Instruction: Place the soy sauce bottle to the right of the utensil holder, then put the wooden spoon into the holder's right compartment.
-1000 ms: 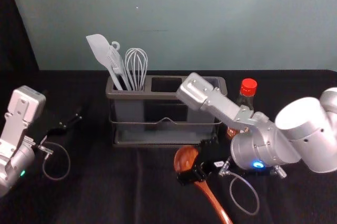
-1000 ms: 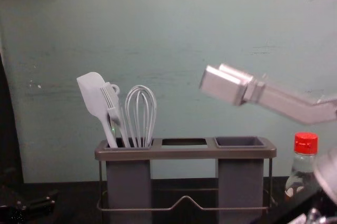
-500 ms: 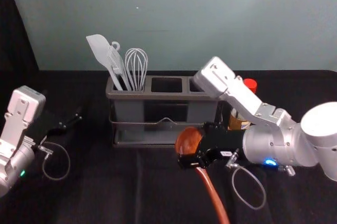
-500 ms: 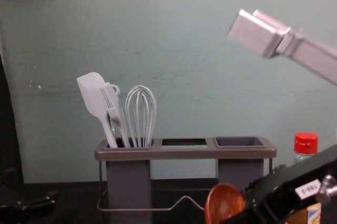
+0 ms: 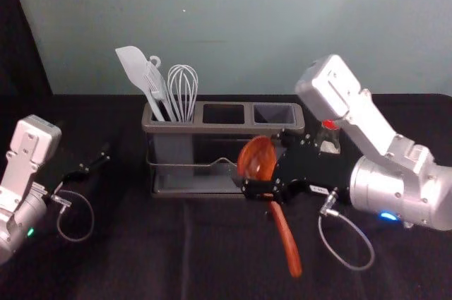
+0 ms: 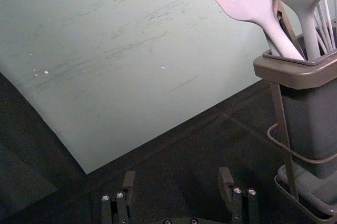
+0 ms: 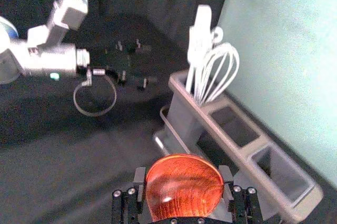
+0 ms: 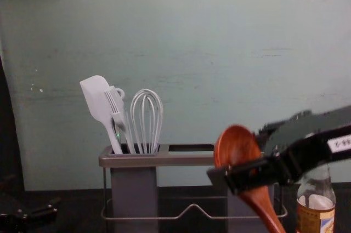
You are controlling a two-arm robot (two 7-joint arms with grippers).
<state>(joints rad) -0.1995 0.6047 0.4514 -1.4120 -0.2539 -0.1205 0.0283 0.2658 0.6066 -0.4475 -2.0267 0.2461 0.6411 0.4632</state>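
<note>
And the right gripper (image 5: 264, 164) is clamping the wooden spoon (image 5: 285, 238), bowl up, on the near side of the utensil holder (image 5: 198, 128)! The soy sauce bottle (image 5: 330, 146) is standing right of the holder; the left gripper (image 5: 96, 162) is idling at left, fingers apart.

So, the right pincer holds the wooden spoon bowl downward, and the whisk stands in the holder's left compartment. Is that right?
Not quite: the chest view shows the wooden spoon's bowl uppermost, handle below. The right pincer does hold it, and the whisk stands in the left compartment.
</note>
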